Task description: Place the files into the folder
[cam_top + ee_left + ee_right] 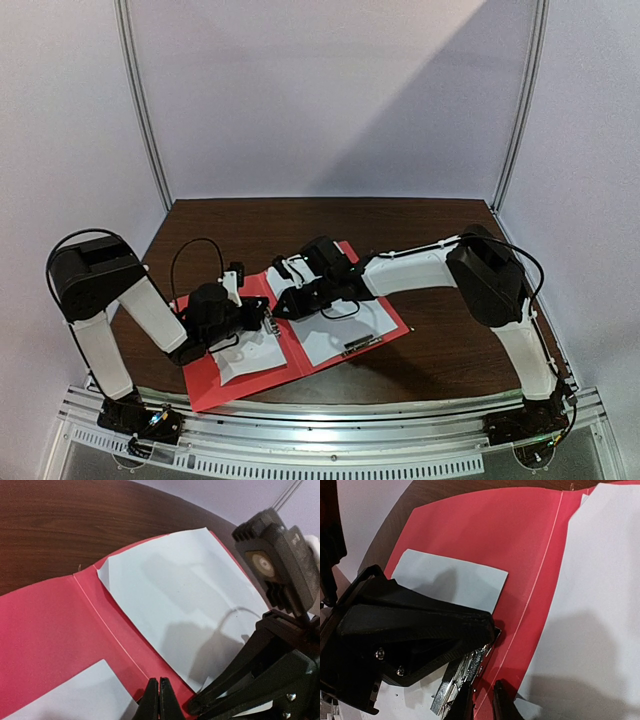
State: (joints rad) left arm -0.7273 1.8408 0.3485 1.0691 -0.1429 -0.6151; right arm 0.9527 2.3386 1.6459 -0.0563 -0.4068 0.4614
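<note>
I saw the red folder lying open on the table, its long side running from near left to far right and its fold pointing away from the arms. The large sheet lay on its right half and the small sheet on its left; the arms hid parts of both. The left gripper was closed on nothing beside the fold. The right gripper stood slightly open over the fold and held nothing.

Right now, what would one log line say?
folder open | small sheet left half | large sheet right half | left hand shut | right hand open at fold
</note>
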